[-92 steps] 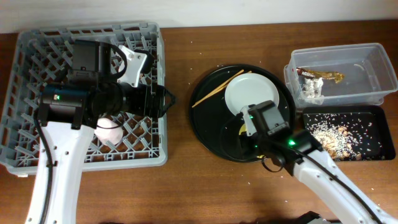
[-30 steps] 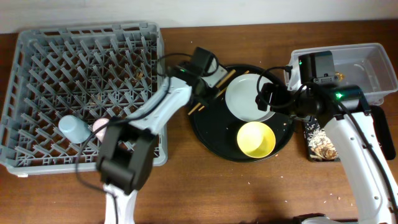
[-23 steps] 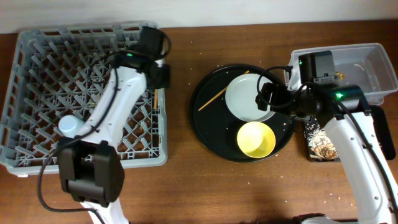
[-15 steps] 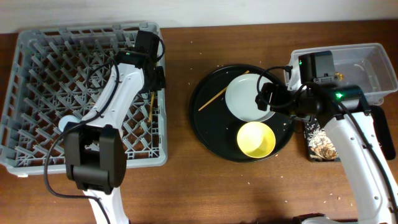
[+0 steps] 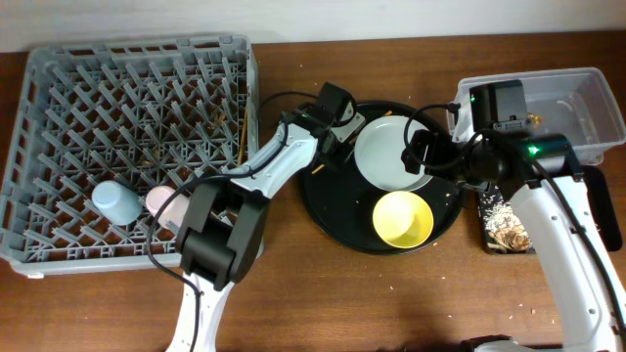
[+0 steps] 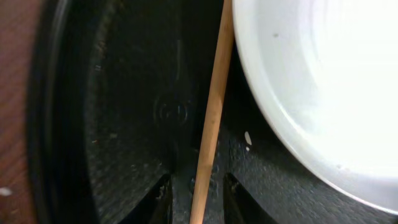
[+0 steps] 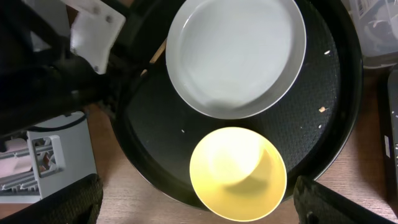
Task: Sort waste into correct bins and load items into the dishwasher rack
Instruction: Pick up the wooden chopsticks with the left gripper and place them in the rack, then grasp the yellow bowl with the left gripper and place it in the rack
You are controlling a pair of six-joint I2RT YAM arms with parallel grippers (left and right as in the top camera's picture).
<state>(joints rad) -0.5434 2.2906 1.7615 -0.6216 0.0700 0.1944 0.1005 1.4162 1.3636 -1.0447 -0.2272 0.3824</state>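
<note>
Two cups: one blue cup (image 5: 117, 203), one pink cup (image 5: 161, 200). One yellow bowl (image 5: 402, 218), one plate (image 5: 389, 154). Seemingly two chopsticks: a rack chopstick (image 5: 242, 147) and a tray chopstick (image 6: 210, 124).

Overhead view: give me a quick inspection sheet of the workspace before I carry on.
Surface: wooden table, scattered crumbs.
Job's things: blue cup and pink cup in rack; plate, yellow bowl, chopstick on round tray; tub at right.
Clutter: black tray of food scraps near tub.
Grippers: left gripper closing on chopstick; right gripper open over round tray.
Cables: black loops along both arms.
Surroundings: pale strip beyond table's far edge.
</note>
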